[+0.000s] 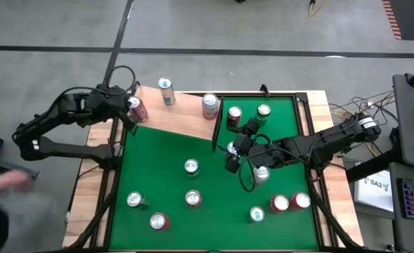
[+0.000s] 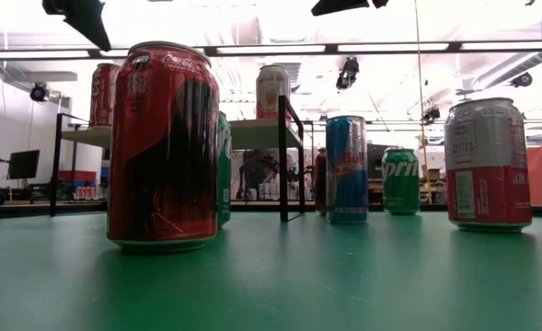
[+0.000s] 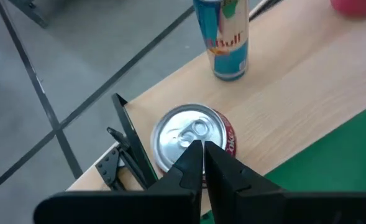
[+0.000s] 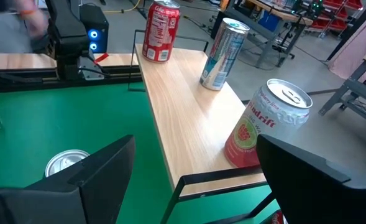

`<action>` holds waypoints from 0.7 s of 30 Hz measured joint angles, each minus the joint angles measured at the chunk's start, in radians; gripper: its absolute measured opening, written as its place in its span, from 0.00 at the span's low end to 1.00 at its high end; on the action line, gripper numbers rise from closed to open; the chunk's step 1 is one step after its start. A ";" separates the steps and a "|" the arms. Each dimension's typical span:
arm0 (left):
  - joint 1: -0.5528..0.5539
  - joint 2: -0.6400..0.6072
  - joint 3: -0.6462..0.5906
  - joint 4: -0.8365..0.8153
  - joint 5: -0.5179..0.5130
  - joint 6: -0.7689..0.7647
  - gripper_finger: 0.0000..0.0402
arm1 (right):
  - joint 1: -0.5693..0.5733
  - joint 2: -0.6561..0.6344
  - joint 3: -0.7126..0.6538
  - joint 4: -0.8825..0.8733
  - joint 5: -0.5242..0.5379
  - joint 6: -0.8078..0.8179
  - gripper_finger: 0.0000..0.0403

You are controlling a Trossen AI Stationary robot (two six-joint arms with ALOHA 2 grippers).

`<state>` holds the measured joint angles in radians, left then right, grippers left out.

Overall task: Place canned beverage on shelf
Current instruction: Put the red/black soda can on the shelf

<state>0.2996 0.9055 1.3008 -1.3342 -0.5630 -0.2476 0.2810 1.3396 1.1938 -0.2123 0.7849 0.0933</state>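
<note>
With fingers pressed together and empty, the left gripper hovers just above a red can standing on the shelf, while the right gripper, fingers spread wide and empty, reaches over the green table.

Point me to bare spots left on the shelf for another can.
Shelf holds three cans: red can at the left end, blue can, pink-white can by the end panel. Free: the stretch between blue and pink-white cans, and the table-side strip. Left end is crowded by the left gripper.
</note>
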 joint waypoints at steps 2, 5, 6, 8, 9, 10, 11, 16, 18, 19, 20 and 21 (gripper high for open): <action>0.000 0.010 -0.014 -0.001 -0.018 -0.006 0.00 | 0.000 0.000 0.000 0.000 0.000 0.000 0.81; 0.000 0.025 -0.018 -0.001 -0.029 -0.027 0.00 | 0.000 0.000 0.000 0.000 0.000 0.001 0.81; 0.000 0.029 -0.019 -0.001 -0.030 -0.033 0.00 | 0.000 0.000 0.000 0.000 0.000 0.001 0.81; 0.000 0.037 -0.019 -0.003 -0.030 -0.049 0.00 | 0.000 0.000 0.000 0.000 0.000 0.002 0.81; 0.000 0.040 -0.019 -0.007 -0.029 -0.061 0.00 | 0.000 0.000 0.000 0.000 0.000 0.004 0.81; 0.000 0.043 -0.019 -0.015 -0.029 -0.073 0.00 | 0.000 0.000 0.000 0.000 0.000 0.004 0.81; 0.000 0.045 -0.019 -0.023 -0.029 -0.084 0.00 | 0.000 0.000 0.000 0.000 0.000 0.004 0.81; 0.000 0.053 -0.019 -0.033 -0.006 -0.141 0.00 | 0.000 0.000 0.000 0.000 0.000 0.003 0.81; -0.002 0.052 -0.019 -0.033 0.003 -0.159 0.00 | 0.000 0.000 0.000 0.000 0.000 0.003 0.81; -0.002 0.052 -0.019 -0.032 0.005 -0.165 0.00 | 0.000 0.000 0.000 0.000 0.000 0.004 0.81; -0.002 0.052 -0.019 -0.032 0.007 -0.170 0.00 | 0.000 0.000 -0.001 0.000 0.000 0.003 0.81; -0.002 0.050 -0.019 -0.032 0.008 -0.175 0.00 | 0.000 0.000 -0.002 -0.001 0.000 0.003 0.81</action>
<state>0.2977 0.9557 1.2819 -1.3667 -0.5548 -0.4223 0.2810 1.3392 1.1923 -0.2131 0.7849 0.0967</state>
